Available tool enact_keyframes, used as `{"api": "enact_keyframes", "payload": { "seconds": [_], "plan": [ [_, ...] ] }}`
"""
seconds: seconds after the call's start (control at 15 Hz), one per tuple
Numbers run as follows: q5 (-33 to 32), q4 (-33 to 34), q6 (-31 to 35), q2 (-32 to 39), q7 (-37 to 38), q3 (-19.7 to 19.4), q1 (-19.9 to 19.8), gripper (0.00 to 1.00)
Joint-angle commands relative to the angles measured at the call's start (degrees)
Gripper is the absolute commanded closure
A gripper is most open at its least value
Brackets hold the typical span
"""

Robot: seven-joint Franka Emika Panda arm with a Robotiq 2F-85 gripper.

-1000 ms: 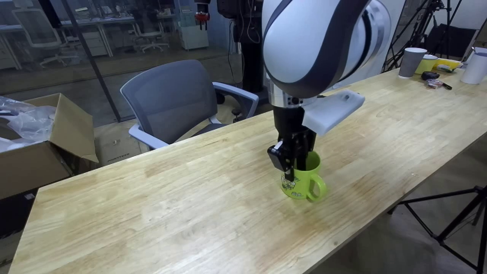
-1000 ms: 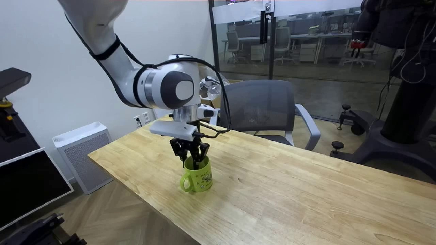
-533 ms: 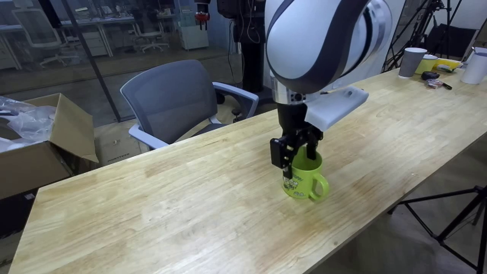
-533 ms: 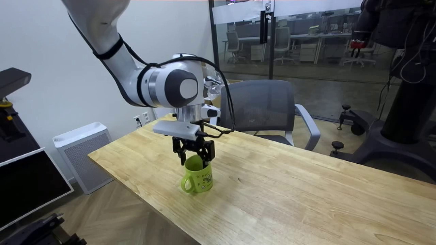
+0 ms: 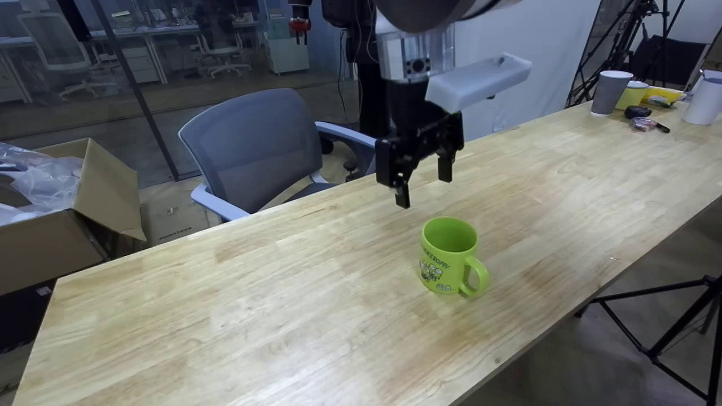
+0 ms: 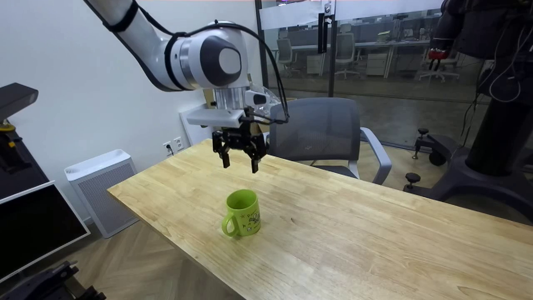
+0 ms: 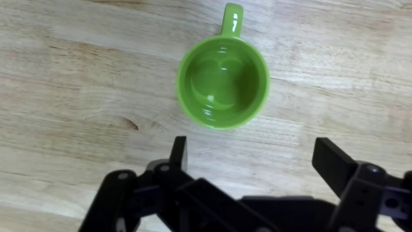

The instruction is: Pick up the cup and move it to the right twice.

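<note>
The lime-green cup stands upright on the wooden table, its dark cartoon print and loop handle showing. It appears in both exterior views, and an exterior view has the cup near the table's front edge. My gripper hangs above the cup and apart from it, with nothing between its fingers. From the wrist, I look down into the bare inside of the cup, handle pointing to the top of the picture. The spread fingers of the gripper lie below its rim there.
At the table's far end are a grey cup-like container, a yellow-green container, a black object and a white container. An office chair stands against the table's back edge. An open cardboard box sits beyond the table.
My gripper was down at the cup with a finger inside it. It has spread its fingers, let go and risen clear. The cup has stayed nearly in place.
</note>
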Motion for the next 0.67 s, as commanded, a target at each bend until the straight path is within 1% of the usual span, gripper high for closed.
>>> {"api": "enact_keyframes", "payload": {
  "seconds": [0.0, 0.13, 0.2, 0.6],
  "plan": [
    [-1.64, 1.10, -4.03, -4.06, 2.47, 0.30, 0.31, 0.00],
    [-2.52, 0.66, -5.57, -6.02, 2.90, 0.29, 0.41, 0.00],
    [-1.21, 1.02, -3.55, -3.94, 0.43, 1.11, -0.77, 0.00],
    [-1.26, 0.88, -3.65, -3.74, 0.20, 1.23, -0.90, 0.00]
  ]
}}
